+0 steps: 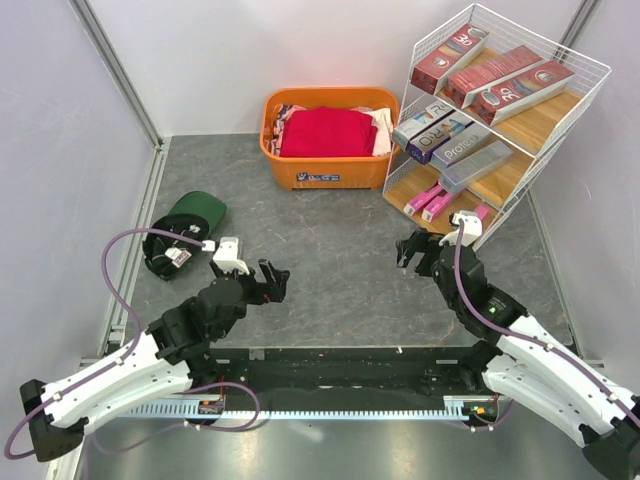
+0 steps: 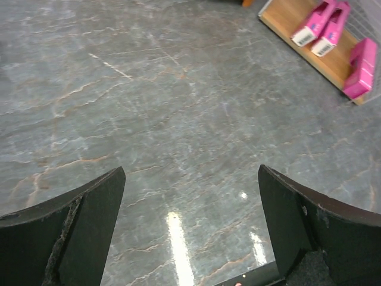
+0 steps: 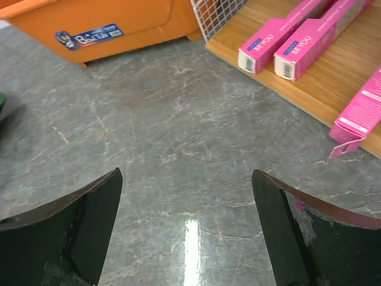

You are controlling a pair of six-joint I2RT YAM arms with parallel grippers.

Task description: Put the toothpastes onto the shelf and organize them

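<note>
The shelf (image 1: pixel 548 124), a white wire rack with three slanted wooden boards, stands at the back right. Three dark red toothpastes (image 1: pixel 500 75) lie on its top board. A white, a purple (image 1: pixel 442 136) and two silver-grey boxes (image 1: pixel 476 165) fill the middle board. Pink boxes (image 1: pixel 430 200) lie on the bottom board (image 3: pixel 321 83); two lie side by side (image 3: pixel 280 33) and a third (image 3: pixel 364 106) sits further right. My left gripper (image 1: pixel 272 280) (image 2: pixel 190 170) hangs open over bare floor, holding nothing. My right gripper (image 1: pixel 410 250) (image 3: pixel 186 173) is open and empty just in front of the shelf's bottom board.
An orange plastic basket (image 1: pixel 325 168) with folded red clothes (image 1: pixel 325 130) stands at the back centre, left of the shelf. A dark green cap (image 1: pixel 195 212) lies at the left beside my left arm. Grey walls and metal rails enclose the grey marbled table top.
</note>
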